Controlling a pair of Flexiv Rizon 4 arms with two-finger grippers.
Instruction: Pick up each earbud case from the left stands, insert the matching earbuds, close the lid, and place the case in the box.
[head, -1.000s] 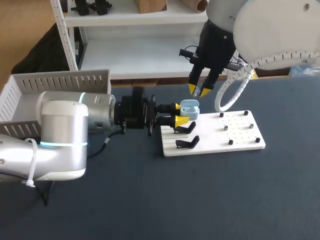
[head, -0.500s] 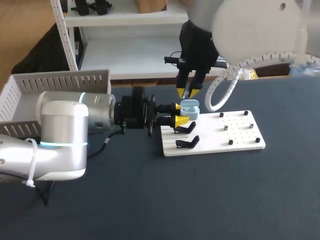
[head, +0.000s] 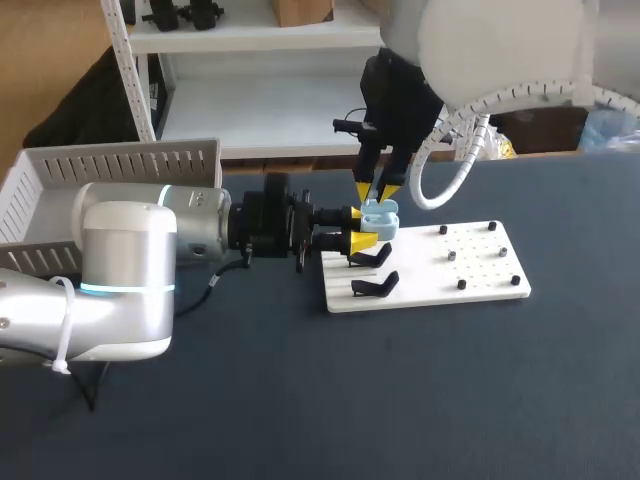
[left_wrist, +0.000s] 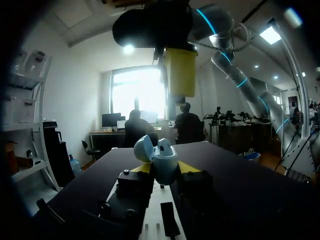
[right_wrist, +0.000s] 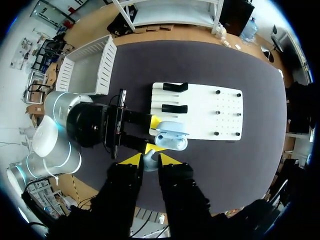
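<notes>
A light blue earbud case with its lid up is held level over the left end of the white stand board. My left gripper is shut on its sides. The left wrist view has the case between the yellow tips of my left gripper. Directly above the case hangs my right gripper, pointing down. In the right wrist view my right gripper is shut on a small pale blue earbud, just short of the case.
Two black stands sit on the board's left end, with small black pegs on its right half. A white slatted crate stands at the table's far left, behind my left arm. Dark tabletop lies in front of the board.
My right gripper has swung left and dropped a little, from right of the case to directly above it. My left arm and the case have not moved.
</notes>
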